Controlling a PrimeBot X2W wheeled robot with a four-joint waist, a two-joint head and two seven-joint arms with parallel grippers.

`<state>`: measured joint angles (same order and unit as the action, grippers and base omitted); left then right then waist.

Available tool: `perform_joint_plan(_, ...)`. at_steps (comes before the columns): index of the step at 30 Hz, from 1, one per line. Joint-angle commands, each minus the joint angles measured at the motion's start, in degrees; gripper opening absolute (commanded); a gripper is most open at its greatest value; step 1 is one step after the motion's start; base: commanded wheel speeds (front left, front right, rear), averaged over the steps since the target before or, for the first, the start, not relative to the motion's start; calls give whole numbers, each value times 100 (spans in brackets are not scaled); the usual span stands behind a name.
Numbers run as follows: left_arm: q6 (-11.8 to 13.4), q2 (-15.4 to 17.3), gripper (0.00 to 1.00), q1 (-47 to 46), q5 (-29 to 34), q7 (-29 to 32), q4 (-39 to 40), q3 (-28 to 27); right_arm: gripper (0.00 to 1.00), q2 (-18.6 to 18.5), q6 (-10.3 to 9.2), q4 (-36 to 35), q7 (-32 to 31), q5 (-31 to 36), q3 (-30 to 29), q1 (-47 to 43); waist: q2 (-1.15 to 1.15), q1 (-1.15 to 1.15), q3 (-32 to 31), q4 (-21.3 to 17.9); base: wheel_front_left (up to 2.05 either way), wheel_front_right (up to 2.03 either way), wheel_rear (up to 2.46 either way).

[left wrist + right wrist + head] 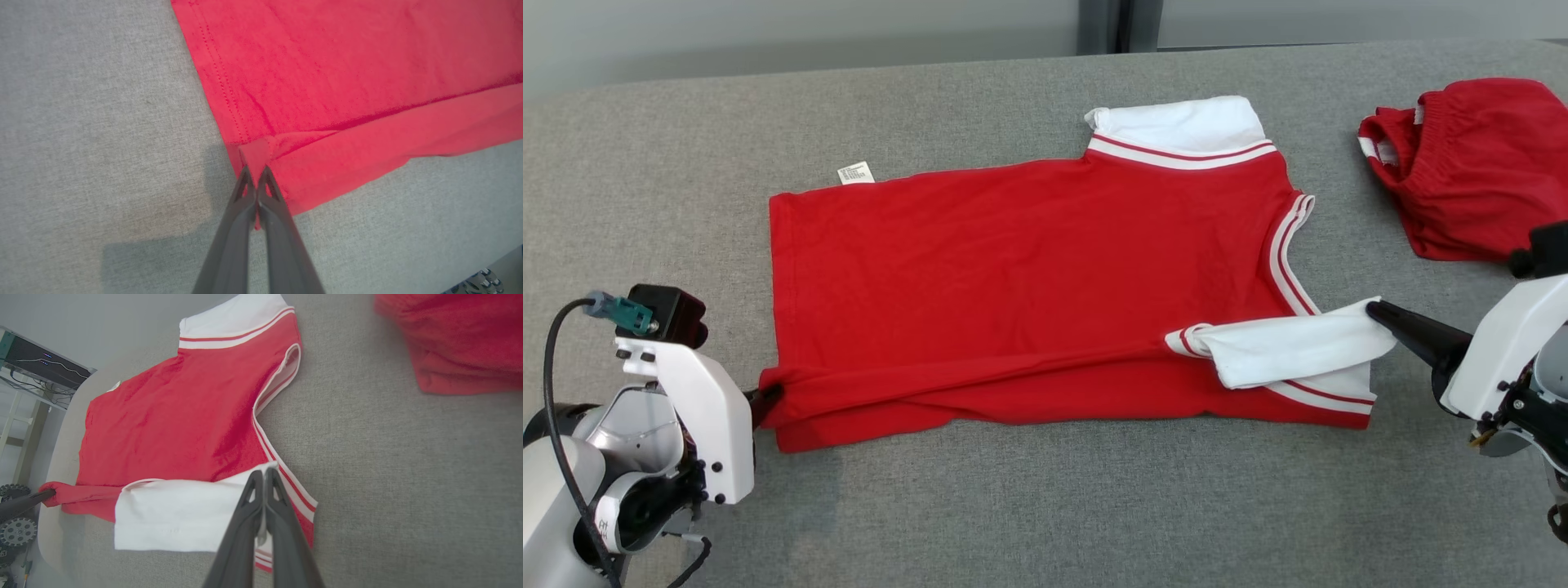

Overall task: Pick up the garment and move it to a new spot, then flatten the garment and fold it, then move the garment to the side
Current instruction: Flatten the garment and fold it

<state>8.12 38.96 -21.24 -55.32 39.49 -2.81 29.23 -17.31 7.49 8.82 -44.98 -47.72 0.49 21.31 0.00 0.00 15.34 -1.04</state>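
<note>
Firmly, the garment (1029, 269) is pinched by its hem corner in the closed left gripper (256, 171). Its white sleeve (1282, 351) is clamped in the closed right gripper (264, 475).

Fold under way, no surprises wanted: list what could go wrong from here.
1. The left gripper pinches only the hem corner of the red shirt; it could slip out mid-fold.
2. The right gripper holds the white sleeve, not the body, so the fold may go crooked.
3. The other red garment lies close to the right gripper and could get dragged.
</note>
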Motion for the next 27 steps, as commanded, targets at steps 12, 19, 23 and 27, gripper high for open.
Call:
perform_joint_plan(12,-196,-126,0,-564,75,103,-400,85,0,-199,2,624,590,-38,444,627,0,0,267,15,0,0,0)
perform_joint_plan(19,-308,-230,54,-664,85,-10,-589,114,84,-281,2,832,893,-164,735,755,0,0,236,15,0,0,0)
perform_joint_plan(23,-372,-257,100,-729,111,-156,-615,86,100,-346,2,886,1099,-274,878,768,0,0,187,13,0,0,0)
perform_joint_plan(27,-413,-284,100,-731,159,-331,-667,69,100,-410,2,922,1359,-381,980,751,0,0,109,10,0,0,0)
